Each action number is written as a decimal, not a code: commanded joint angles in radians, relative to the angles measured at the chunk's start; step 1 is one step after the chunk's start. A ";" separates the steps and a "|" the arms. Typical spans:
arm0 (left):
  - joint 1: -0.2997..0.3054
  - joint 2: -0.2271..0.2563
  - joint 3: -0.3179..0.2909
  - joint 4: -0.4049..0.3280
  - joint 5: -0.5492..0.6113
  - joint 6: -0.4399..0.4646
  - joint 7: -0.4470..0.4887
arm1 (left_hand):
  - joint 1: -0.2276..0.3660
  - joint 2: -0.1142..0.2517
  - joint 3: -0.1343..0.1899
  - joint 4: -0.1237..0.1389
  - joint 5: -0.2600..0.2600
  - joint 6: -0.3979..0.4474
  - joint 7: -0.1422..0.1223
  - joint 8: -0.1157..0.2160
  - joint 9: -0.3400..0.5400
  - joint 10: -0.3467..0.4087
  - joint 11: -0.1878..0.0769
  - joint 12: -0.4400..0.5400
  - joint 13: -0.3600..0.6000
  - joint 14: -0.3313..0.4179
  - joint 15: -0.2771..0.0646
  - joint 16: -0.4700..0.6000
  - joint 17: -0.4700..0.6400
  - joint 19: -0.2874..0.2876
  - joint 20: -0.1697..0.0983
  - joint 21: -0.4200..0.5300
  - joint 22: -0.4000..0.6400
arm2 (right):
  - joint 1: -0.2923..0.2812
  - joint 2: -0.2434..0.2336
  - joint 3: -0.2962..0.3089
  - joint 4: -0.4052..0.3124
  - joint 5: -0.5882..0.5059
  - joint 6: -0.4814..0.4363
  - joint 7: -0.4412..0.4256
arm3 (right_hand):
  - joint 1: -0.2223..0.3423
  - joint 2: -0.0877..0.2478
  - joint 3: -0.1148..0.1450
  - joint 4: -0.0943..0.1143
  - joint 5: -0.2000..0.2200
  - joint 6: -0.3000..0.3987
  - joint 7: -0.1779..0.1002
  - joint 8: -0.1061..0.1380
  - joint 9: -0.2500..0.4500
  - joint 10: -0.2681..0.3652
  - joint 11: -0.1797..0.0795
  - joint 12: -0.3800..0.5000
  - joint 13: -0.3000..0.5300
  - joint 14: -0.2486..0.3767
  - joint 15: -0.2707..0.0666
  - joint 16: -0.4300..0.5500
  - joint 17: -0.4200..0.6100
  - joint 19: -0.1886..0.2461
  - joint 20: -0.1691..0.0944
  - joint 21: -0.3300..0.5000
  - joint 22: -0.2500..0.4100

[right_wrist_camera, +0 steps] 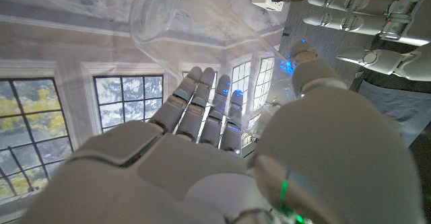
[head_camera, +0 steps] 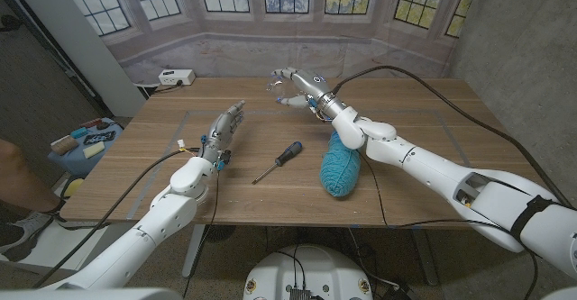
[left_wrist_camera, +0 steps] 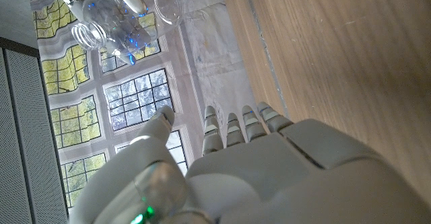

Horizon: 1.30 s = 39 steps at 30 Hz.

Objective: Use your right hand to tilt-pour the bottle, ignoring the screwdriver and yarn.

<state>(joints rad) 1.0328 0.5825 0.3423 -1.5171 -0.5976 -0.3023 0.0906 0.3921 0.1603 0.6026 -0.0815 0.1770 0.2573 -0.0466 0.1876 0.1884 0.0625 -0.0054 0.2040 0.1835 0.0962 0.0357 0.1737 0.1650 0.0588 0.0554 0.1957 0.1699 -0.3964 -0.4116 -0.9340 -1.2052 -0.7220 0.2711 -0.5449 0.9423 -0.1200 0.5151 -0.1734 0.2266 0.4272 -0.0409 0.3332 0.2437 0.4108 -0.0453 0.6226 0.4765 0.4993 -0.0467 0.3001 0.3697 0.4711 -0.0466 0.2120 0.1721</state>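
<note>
My right hand [head_camera: 297, 87] grips a clear plastic bottle [head_camera: 276, 86] in the air above the table's far middle. The bottle lies tilted, its open mouth toward the robot's left. The left wrist view shows the same bottle [left_wrist_camera: 108, 19] in that hand, and the right wrist view shows its clear wall [right_wrist_camera: 168, 15] beyond my right hand's fingers [right_wrist_camera: 202, 109]. My left hand [head_camera: 225, 125] is above the table's left half, fingers straight and together, holding nothing; its palm [left_wrist_camera: 269, 177] shows in the left wrist view. A black-handled screwdriver [head_camera: 278, 161] and a teal yarn skein [head_camera: 341, 165] lie near the front.
A white power strip [head_camera: 176, 77] sits at the table's far left corner. Black cables run over the right side of the wooden table [head_camera: 424, 120]. A blue bin [head_camera: 90, 143] stands on the floor to the left, and a person's leg [head_camera: 18, 178] shows at the left edge.
</note>
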 commanded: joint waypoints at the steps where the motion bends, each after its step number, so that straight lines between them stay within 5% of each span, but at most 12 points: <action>1: 0.013 0.007 -0.014 -0.021 0.009 -0.011 0.018 | -0.006 0.001 0.004 -0.006 0.002 -0.001 -0.002 0.000 0.003 0.007 0.002 0.000 0.005 -0.005 0.003 -0.002 0.002 -0.002 0.006 -0.002 0.005 | 0.028 0.011 -0.069 0.039 -0.112 -0.064 -0.110 | 0.001 0.012 0.017 0.011 -0.003 0.006 -0.001 0.004 0.003 0.030 -0.021 0.003 0.002 0.010 -0.122 0.000 0.002 0.009 -0.028 0.001 0.003; 39: 0.007 -0.015 -0.011 0.006 0.019 -0.046 0.010 | -0.005 0.004 0.003 -0.010 0.002 0.001 -0.002 0.002 0.004 0.007 0.002 0.000 0.005 -0.010 0.004 0.001 0.001 -0.002 0.008 -0.001 0.005 | 0.115 -0.014 -0.213 0.055 -0.301 -0.202 -0.137 | 0.009 0.014 0.044 0.009 -0.010 0.019 -0.006 0.007 0.002 0.038 -0.026 0.003 -0.004 0.025 -0.127 -0.013 0.011 0.022 -0.026 -0.002 0.003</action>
<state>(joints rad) 1.0489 0.5828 0.3235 -1.5356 -0.5782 -0.3336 0.1107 0.3920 0.1603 0.6027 -0.0900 0.1770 0.2572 -0.0466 0.1876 0.1884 0.0625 -0.0054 0.2040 0.1836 0.0909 0.0411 0.1741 0.1628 0.0588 0.0554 0.1957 0.1699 -0.3092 -0.4195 -1.1058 -1.1561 -0.9639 0.0939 -0.6966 0.9396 -0.1172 0.5263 -0.1847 0.2184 0.4347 -0.0478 0.3369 0.2442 0.4216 -0.0460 0.6217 0.4706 0.5150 -0.0480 0.2883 0.3786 0.4799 -0.0482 0.2120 0.1722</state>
